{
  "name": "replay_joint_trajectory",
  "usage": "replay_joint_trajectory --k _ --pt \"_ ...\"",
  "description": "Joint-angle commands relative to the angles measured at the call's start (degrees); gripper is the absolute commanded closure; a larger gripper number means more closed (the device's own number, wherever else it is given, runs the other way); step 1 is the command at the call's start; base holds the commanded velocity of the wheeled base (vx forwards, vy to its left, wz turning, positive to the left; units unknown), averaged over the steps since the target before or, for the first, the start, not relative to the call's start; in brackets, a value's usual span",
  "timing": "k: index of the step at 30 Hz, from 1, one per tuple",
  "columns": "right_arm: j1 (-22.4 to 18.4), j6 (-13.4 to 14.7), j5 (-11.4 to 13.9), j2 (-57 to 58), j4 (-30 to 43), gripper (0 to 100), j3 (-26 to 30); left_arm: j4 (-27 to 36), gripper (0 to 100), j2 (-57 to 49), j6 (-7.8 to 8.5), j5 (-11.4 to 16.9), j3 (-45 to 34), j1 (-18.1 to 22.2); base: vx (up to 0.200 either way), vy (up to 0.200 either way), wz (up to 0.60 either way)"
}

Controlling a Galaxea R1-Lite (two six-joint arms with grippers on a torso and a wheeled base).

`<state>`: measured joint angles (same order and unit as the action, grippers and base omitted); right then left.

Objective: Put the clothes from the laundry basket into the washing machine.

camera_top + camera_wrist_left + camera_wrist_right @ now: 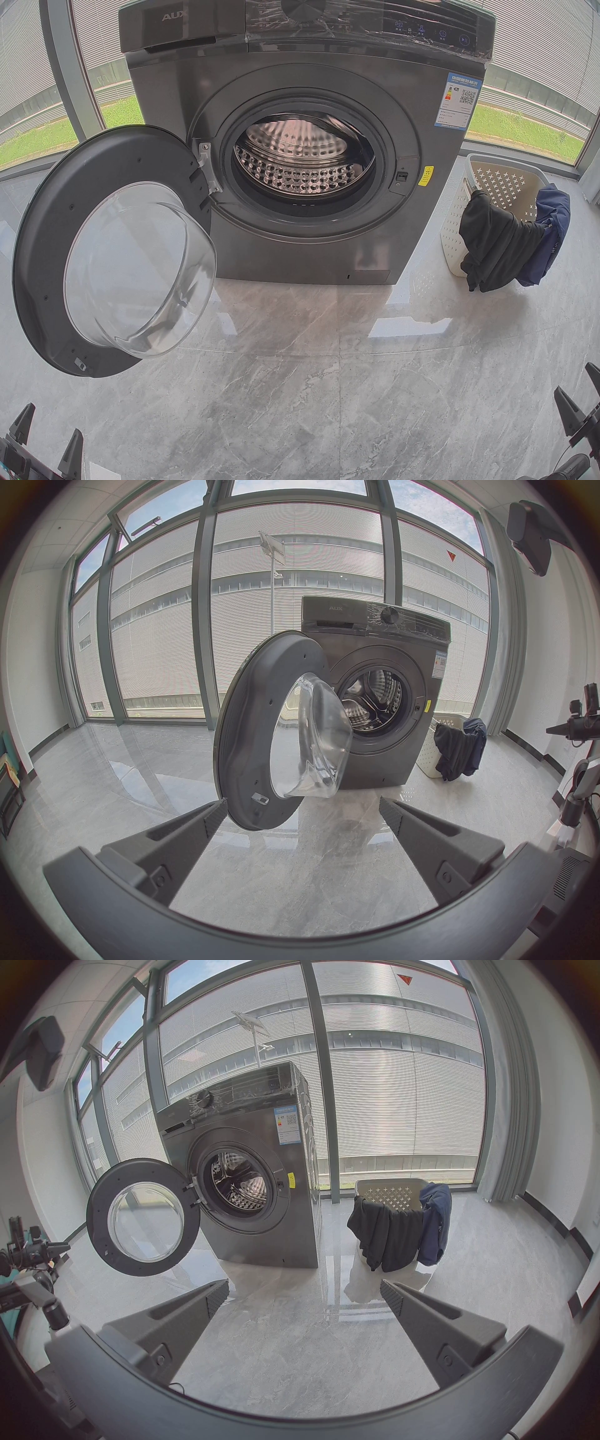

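Observation:
A grey front-loading washing machine (300,156) stands ahead with its round door (106,250) swung open to the left and the steel drum (303,156) bare. To its right sits a white laundry basket (497,187) with a black garment (497,247) and a blue garment (550,237) draped over its front rim. My left gripper (47,434) hangs open at the lower left, far from the machine. My right gripper (581,400) hangs open at the lower right, well short of the basket. The wrist views show the left gripper (300,817) and the right gripper (300,1297) with nothing between the fingers.
Grey marble floor (325,375) stretches open between me and the machine. Tall windows (531,75) run behind the machine and basket. The open door juts out over the floor on the left. A curtain (509,1116) hangs to the right of the basket.

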<state>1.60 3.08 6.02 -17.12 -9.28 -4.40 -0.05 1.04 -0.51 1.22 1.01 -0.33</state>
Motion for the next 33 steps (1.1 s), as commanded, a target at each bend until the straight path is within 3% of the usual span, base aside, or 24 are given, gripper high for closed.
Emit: replay_joint_trajectory --k 1,3,5,12,15,16,20,23,25,27,29,30,31,33 --pt "-0.4 -1.2 0.7 13.5 6.1 0 -0.4 0.0 0 -0.9 -0.02 0.0 -1.0 0.0 0.000 0.000 0.00" --pt "-0.4 -1.2 0.7 13.9 6.3 0 -0.1 0.0 0 -0.9 -0.02 0.0 -1.0 0.0 0.000 0.000 0.00" --pt "-0.6 -1.9 0.2 17.1 7.3 0 3.8 0.0 0 -0.9 -0.02 0.0 -1.0 0.0 0.000 0.000 0.00" --pt "-0.6 -2.6 -0.2 17.1 7.0 0 3.9 0.0 0 -0.9 -0.02 0.0 -1.0 0.0 0.000 0.000 0.00" --pt "-0.5 -5.5 1.2 17.1 8.0 0 3.5 0.0 0 -0.9 -0.02 0.0 -1.0 0.0 0.000 0.000 0.00" --pt "-0.4 -6.7 3.0 17.1 8.6 0 3.3 0.0 0 -0.9 -0.02 0.0 -1.0 0.0 0.000 0.000 0.00" --pt "-0.2 -6.9 4.5 15.9 8.8 0 3.3 0.0 0 -0.9 -0.10 0.0 -1.0 0.0 0.000 0.000 0.00" --pt "-0.6 -6.5 3.1 16.8 8.9 0 3.3 0.0 0 -0.9 -0.10 0.0 -1.0 0.1 0.000 0.000 0.00" --pt "-0.7 -5.4 -0.6 17.0 8.8 0 3.3 0.0 0 -0.9 -0.10 0.0 -1.0 0.1 0.000 0.000 0.00" --pt "-0.7 -2.8 -6.1 16.9 9.0 0 3.3 0.0 0 -0.9 -0.10 0.0 -1.0 0.1 0.000 0.000 0.00" --pt "-0.7 -1.8 -8.0 16.9 9.4 0 3.2 0.0 0 -0.9 -0.02 0.0 -1.0 0.1 0.000 0.000 0.00" --pt "-0.6 -1.5 -7.3 16.8 9.5 0 3.1 0.0 0 -0.9 -0.02 0.0 -1.0 0.1 0.000 0.000 0.00" --pt "-0.7 -1.4 -5.1 16.8 9.5 0 3.1 0.0 0 -0.9 -0.02 0.0 -1.0 0.0 0.000 0.000 0.00" --pt "-0.7 -1.3 1.7 16.8 9.1 0 3.2 0.0 0 -0.9 -0.02 0.0 -1.0 0.0 0.000 0.000 0.00"
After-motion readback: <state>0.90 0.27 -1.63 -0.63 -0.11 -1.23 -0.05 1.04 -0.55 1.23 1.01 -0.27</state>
